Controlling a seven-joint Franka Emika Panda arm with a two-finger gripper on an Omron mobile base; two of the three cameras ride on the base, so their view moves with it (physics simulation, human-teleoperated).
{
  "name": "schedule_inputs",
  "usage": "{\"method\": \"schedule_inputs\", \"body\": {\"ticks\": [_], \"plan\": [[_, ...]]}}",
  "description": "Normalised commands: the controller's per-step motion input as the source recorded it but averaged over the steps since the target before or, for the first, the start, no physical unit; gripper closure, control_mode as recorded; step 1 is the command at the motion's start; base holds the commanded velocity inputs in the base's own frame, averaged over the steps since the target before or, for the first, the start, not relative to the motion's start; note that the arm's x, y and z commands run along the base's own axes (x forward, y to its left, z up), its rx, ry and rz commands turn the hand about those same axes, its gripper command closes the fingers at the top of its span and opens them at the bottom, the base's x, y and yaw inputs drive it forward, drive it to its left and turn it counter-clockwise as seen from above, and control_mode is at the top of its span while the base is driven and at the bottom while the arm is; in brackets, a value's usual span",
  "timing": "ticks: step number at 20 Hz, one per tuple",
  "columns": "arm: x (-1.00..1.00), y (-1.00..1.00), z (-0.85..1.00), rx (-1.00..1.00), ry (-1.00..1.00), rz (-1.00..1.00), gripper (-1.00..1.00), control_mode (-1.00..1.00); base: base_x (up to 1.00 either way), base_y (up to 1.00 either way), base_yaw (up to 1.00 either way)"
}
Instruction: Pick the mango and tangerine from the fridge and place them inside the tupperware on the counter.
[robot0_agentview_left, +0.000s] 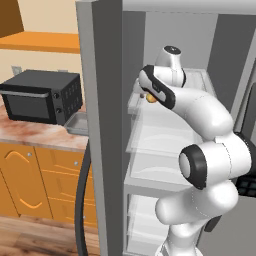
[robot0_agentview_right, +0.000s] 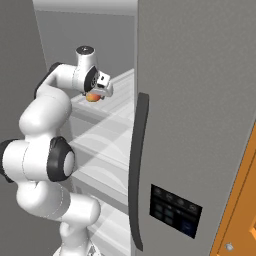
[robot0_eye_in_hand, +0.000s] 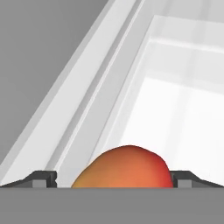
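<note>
While spread wide, claw (robot0_eye_in_hand: 113, 180) astride mango (robot0_eye_in_hand: 124, 168).

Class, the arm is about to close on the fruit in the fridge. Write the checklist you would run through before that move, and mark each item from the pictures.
1. Fridge door open: ok.
2. Gripper open: ok.
3. Mango between the two fingertips: ok.
4. Fruit is the red-to-yellow one, not plain orange: ok.
5. Fingertips low enough around the mango for a firm grip: cannot tell.
6. Tupperware waiting on the counter beside the microwave: ok.
</note>
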Motion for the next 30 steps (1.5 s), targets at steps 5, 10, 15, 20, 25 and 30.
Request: {"method": "schedule_inputs", "body": {"ticks": [5, 10, 15, 20, 25, 30], "plan": [[0.0, 0.07, -0.22, 0.0, 0.03, 0.0, 1.0, -1.0, 0.0, 0.0, 0.0], [0.0, 0.01, -0.14, -0.01, 0.08, 0.01, 1.0, -1.0, 0.0, 0.0, 0.0], [-0.31, 0.0, -0.03, 0.0, -0.04, -0.08, 1.0, -1.0, 0.0, 0.0, 0.0], [-0.78, -0.06, 0.0, 0.0, -0.37, -0.25, 1.0, -1.0, 0.0, 0.0, 0.0], [-0.92, -0.14, 0.09, 0.0, -0.38, -0.28, 1.0, -1.0, 0.0, 0.0, 0.0], [-0.85, -0.16, 0.4, 0.0, -0.04, -0.31, 1.0, -1.0, 0.0, 0.0, 0.0]]}}
